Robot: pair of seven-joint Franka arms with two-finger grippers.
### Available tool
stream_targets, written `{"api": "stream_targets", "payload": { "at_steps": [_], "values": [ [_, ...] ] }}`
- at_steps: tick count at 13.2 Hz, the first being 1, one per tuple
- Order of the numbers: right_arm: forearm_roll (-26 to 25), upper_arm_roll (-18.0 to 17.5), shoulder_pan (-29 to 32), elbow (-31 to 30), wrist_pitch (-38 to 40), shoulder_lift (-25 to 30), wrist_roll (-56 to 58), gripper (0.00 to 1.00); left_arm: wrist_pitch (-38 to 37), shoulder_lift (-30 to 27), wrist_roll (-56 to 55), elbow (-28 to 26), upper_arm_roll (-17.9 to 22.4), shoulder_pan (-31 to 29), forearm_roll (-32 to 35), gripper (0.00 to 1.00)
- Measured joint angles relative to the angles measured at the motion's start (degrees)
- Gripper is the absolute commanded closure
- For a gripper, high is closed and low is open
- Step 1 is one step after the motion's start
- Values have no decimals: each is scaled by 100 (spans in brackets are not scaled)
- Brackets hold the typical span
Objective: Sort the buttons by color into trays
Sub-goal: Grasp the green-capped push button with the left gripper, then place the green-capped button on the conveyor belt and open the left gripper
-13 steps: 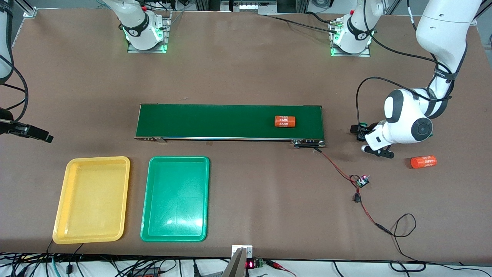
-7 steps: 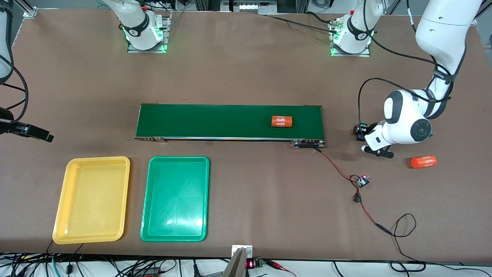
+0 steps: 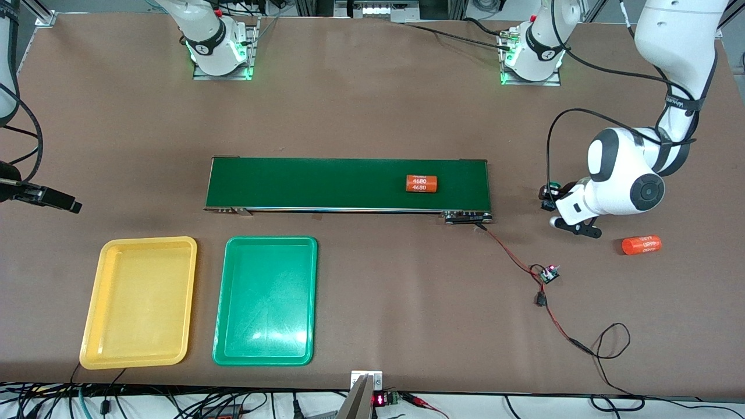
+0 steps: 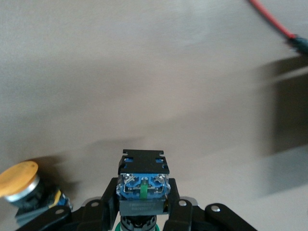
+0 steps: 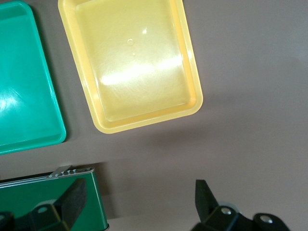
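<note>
The yellow tray [image 3: 138, 302] and the green tray [image 3: 266, 301] lie side by side on the table [image 3: 372, 105], closest to the front camera, toward the right arm's end. Both trays have nothing in them. Farther from the camera lies the long green belt [image 3: 326, 183] with an orange can [image 3: 421, 184] on it. Another orange can [image 3: 641, 244] lies on the table at the left arm's end. Near it, the left gripper [image 4: 143, 211] squeezes a green button [image 4: 143, 180] by its blue and black body. A yellow button [image 4: 21, 185] sits just beside it. The right gripper [image 5: 139, 199] waits up high over the table beside the yellow tray, its fingers [image 5: 73, 199] spread wide with nothing in them.
</note>
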State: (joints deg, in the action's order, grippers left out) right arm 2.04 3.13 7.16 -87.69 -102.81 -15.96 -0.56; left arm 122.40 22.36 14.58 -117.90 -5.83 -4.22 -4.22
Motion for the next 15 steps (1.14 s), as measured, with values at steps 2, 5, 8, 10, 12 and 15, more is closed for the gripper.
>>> {"api": "stream_targets", "payload": {
  "at_steps": [2, 5, 8, 10, 12, 15],
  "values": [
    [0, 0, 0, 0, 1, 0, 23, 0, -177, -175, -123, 77, -14, 218, -24, 100],
    [0, 2, 3, 0, 3, 0, 98, 0, -326, -338, -577, 188, -35, 670, -277, 100],
    [0, 2, 4, 0, 6, 0, 113, 0, -338, -364, -903, 424, -57, 1065, -592, 100],
    [0, 2, 5, 0, 11, 0, 114, 0, -340, -347, -1094, 516, -82, 1316, -662, 100],
    [0, 3, 6, 0, 14, 0, 114, 0, -340, -259, -1160, 612, -143, 1442, -738, 100],
    [0, 3, 7, 0, 20, 0, 114, 0, -332, -7, -1180, 643, -172, 1601, -739, 100]
  ]
}}
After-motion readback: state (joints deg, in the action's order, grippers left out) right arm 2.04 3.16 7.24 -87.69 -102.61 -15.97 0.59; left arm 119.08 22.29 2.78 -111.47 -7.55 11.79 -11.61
